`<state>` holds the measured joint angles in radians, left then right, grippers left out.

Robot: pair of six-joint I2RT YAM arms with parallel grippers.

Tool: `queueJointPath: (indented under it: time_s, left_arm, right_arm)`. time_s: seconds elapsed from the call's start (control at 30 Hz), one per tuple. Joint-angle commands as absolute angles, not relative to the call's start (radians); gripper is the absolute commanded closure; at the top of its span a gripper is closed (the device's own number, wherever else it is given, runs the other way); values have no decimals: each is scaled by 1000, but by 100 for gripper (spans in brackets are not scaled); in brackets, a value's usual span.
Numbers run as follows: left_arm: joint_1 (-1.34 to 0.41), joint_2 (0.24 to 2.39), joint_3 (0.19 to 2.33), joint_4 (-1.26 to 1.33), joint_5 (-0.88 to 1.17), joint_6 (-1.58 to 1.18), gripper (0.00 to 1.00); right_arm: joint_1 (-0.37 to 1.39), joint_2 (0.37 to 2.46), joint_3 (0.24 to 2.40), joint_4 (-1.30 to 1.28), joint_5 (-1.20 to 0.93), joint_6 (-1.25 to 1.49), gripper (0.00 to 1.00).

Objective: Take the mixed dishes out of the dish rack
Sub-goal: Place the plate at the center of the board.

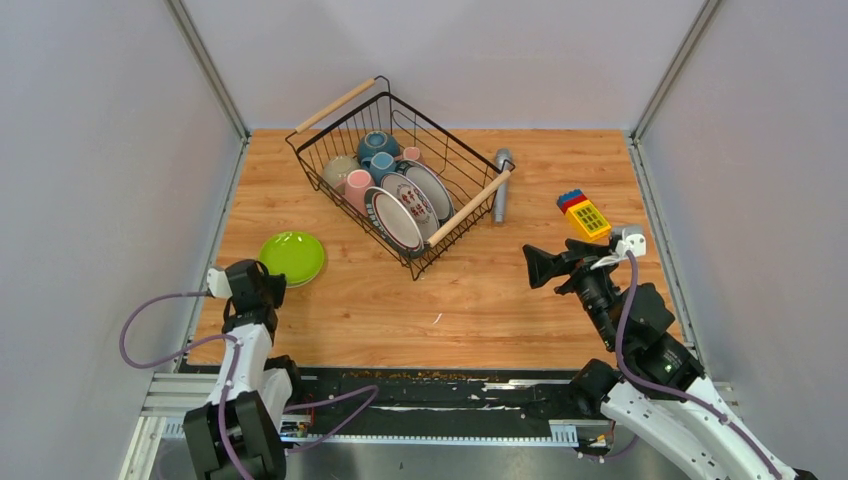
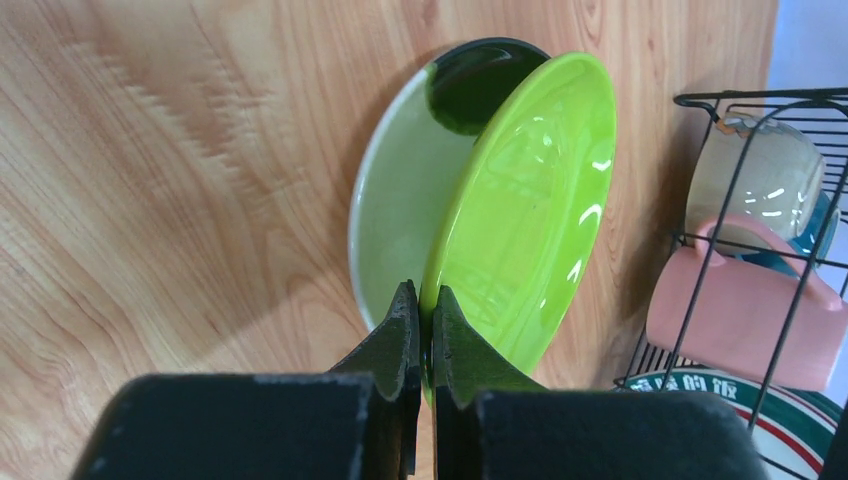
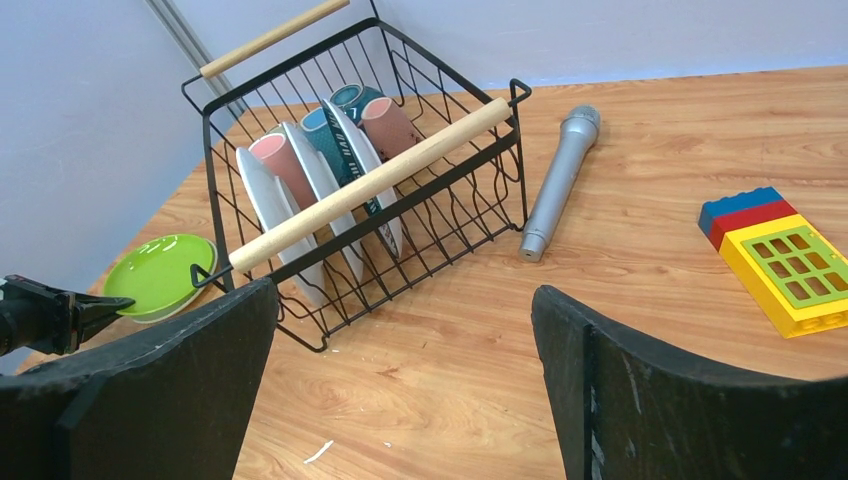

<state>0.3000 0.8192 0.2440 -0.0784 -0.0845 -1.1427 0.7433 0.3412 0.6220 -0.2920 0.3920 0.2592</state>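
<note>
While the left tool [image 2: 425, 295] pinches the rim of the green plate [image 2: 530, 200], which is tilted over the desk [image 1: 480, 300] just left of the rack [image 1: 468, 208], the job looks barely begun. This plate and a paler one beneath it are the only dishes outside. Patterned plates [image 1: 405, 205], mugs [image 1: 358, 186] and bowls [image 1: 378, 145] stand inside the rack. The right tool [image 3: 405, 300] gapes wide and empty, well apart from the rack. Nearly everything is left to lift out.

Lime-green plate [image 1: 292, 257], pink mug [image 1: 358, 187], black rack [image 1: 469, 207], plates [image 1: 392, 220] rimmed seemingly teal-and-red.
</note>
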Motion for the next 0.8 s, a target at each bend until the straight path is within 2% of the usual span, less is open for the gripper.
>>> queueJointPath:
  time_s: [0.0, 0.47, 0.67, 0.77]
  left_arm:
    - [350, 870, 287, 45, -25, -1123, 94]
    - [376, 922, 383, -106, 21, -981, 38]
    - [376, 947, 441, -190, 44, -907, 11]
    - [376, 964, 471, -230, 62, -879, 1]
  right_arm:
    - [747, 322, 618, -279, 398, 248, 0]
    - [746, 318, 621, -279, 405, 249, 0]
    - [747, 325, 625, -280, 404, 249, 0]
    - [747, 329, 633, -279, 403, 247, 0]
